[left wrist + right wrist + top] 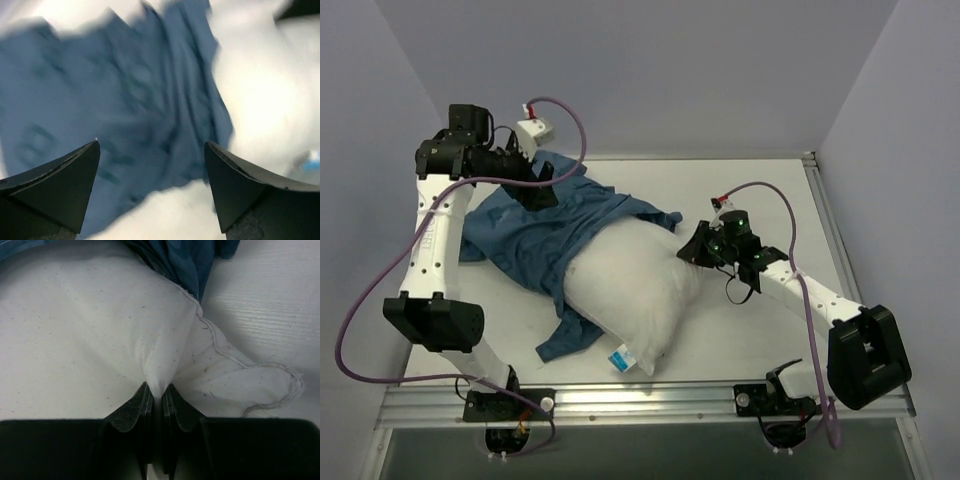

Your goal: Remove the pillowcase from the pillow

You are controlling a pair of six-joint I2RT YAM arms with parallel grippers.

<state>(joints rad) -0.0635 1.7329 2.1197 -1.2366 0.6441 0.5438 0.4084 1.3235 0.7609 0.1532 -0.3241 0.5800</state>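
Observation:
The white pillow point(635, 285) lies in the middle of the table, mostly bare, its blue-and-white tag point(620, 359) at the near corner. The dark blue printed pillowcase point(535, 235) still covers its far left end and spreads out to the left. My right gripper point(698, 247) is shut on a pinch of the pillow's fabric point(157, 375) at its right end. My left gripper point(538, 180) is open above the far edge of the pillowcase point(125, 100), holding nothing; its view is blurred and shows the pillow point(265, 90) on the right.
The white table point(760, 195) has a raised metal rail along its right and near edges. Grey walls close in at the back and both sides. A purple cable loops over each arm.

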